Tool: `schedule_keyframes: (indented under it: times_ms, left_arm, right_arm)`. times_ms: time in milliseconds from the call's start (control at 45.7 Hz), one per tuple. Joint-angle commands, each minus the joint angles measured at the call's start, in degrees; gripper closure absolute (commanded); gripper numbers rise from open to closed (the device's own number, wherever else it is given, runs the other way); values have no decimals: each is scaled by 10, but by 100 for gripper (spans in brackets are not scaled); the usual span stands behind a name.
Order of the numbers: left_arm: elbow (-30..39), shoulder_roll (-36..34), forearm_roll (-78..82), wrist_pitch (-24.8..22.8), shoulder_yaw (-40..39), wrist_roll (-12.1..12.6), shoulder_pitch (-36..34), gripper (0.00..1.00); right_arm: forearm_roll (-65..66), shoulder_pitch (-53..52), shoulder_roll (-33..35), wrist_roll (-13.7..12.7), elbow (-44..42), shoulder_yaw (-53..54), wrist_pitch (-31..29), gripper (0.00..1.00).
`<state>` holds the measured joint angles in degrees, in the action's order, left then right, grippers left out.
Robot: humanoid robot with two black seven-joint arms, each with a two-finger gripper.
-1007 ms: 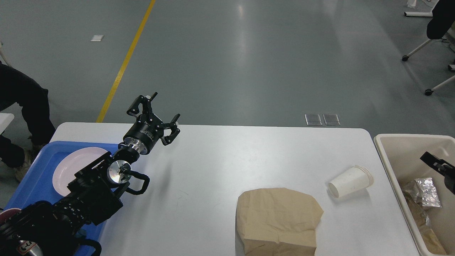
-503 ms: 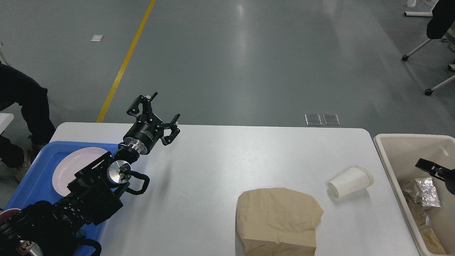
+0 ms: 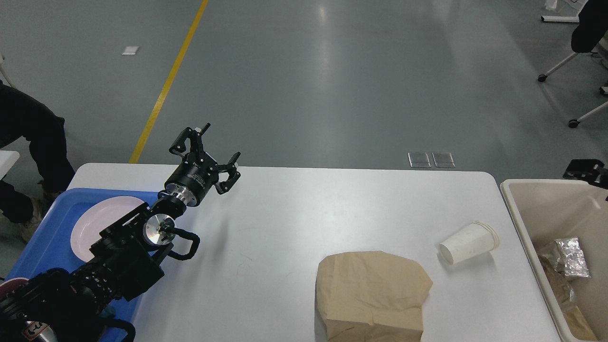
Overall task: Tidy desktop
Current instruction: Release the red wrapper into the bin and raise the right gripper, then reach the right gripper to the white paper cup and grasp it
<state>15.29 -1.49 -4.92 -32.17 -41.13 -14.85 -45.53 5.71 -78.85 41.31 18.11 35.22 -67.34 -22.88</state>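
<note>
Desktop [image 3: 294, 213]: white top, fills lower view; mostly bare, 2 loose items left near-right.
Bin [image 3: 522, 228]: beige, off desktop's right edge; foil + paper scraps inside, prob. the trash drop.
Tray [image 3: 42, 237]: blue, on left end; holds plate [image 3: 95, 223], prob. for dishes.
Bag [image 3: 370, 294]: brown paper, flat, near edge.
Cup [image 3: 468, 243]: white, on its side, betw. bag & bin.
L gripper [image 3: 211, 156]: fingers spread, empty, raised over far-left desktop.
R gripper [image 3: 586, 171]: only a dark tip at right edge above bin; can't tell its state.
</note>
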Motion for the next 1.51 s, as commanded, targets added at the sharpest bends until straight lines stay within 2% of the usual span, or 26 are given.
schedule_keyframes:
  times_ms: [0, 88, 175, 350, 438, 810, 1029, 1291, 1488]
  left_arm:
    - [0, 0, 0, 0, 0, 0, 0, 3]
    - [0, 0, 0, 0, 0, 0, 0, 3]
    - [0, 0, 0, 0, 0, 0, 0, 3]
    - [0, 0, 0, 0, 0, 0, 0, 3]
    - [0, 0, 0, 0, 0, 1, 0, 3]
    - [0, 0, 0, 0, 0, 0, 0, 3]
    - [0, 0, 0, 0, 0, 0, 0, 3]
    - [0, 0, 0, 0, 0, 0, 0, 3]
    - [0, 0, 0, 0, 0, 0, 0, 3]
  right_arm:
    - [0, -63, -4, -1, 24, -35, -116, 0]
    - [0, -95, -16, -1, 36, -50, -188, 0]
    - [0, -118, -23, -1, 49, -62, -232, 0]
    - [-3, -149, -33, -1, 96, -87, -281, 0]
    - [-6, -147, -40, -1, 112, -82, -284, 0]
    - [-55, -131, -66, -1, 203, -59, -266, 0]
    - [-89, -117, -104, -1, 202, -47, -237, 0]
    - [-113, -32, -143, -1, 180, 3, -142, 0]
    - [-112, 55, -165, -1, 124, 36, -85, 0]
